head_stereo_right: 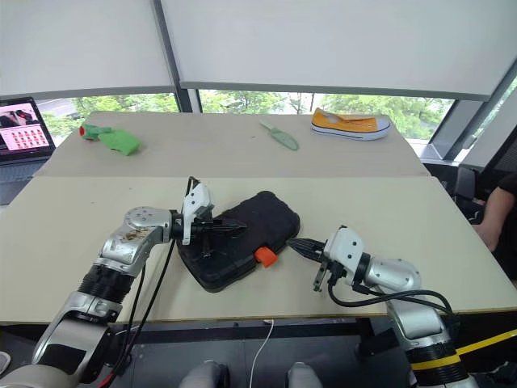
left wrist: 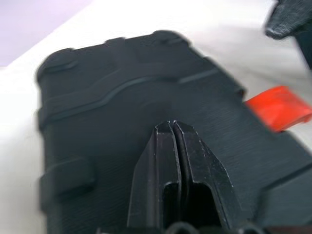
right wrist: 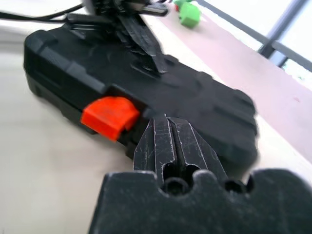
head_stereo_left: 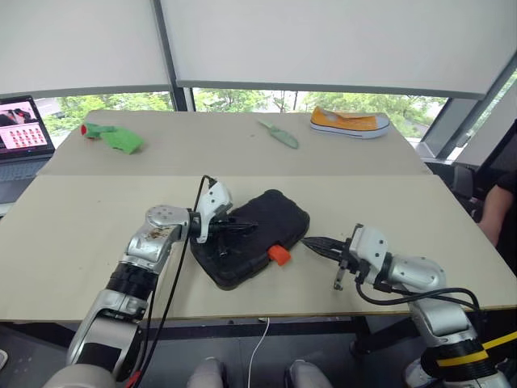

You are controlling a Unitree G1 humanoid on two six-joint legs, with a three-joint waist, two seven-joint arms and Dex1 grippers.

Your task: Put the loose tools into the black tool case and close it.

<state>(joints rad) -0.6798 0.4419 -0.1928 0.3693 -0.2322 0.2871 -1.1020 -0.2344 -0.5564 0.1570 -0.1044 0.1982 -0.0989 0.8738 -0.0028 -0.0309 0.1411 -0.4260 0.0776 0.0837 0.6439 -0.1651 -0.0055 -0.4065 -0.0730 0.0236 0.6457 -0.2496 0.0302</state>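
The left gripper [head_stereo_left: 242,229] has its two fingers pressed together, holding nothing, and it is over the lid of the case [head_stereo_left: 266,222], near the middle. Whether the tips touch the lid I cannot tell; in the left wrist view they look very close to the textured shell. The right gripper [head_stereo_left: 311,243] also has its fingers together and is empty. It points at the case from the robot's right, just beside the long front edge, a little to the side of the orange latch [head_stereo_left: 279,255].

The case lies flat on the table [head_stereo_left: 97,242], turned at an angle, with the lid down. No loose tools are seen on the table near it, so I judge that only the latch is left to fasten.

The case looks like hard plastic, stiff, with a rough shell that is not very slippery. It seems light enough to slide on the smooth table if one pushes it from one side only. Therefore one gripper should press down on the lid, near the middle, to hold it in place. The other should push on the latch itself, which is small and sticks out at the front edge. To lift the case, the rounded long edges are the better place, not the latch, which may bend or open.
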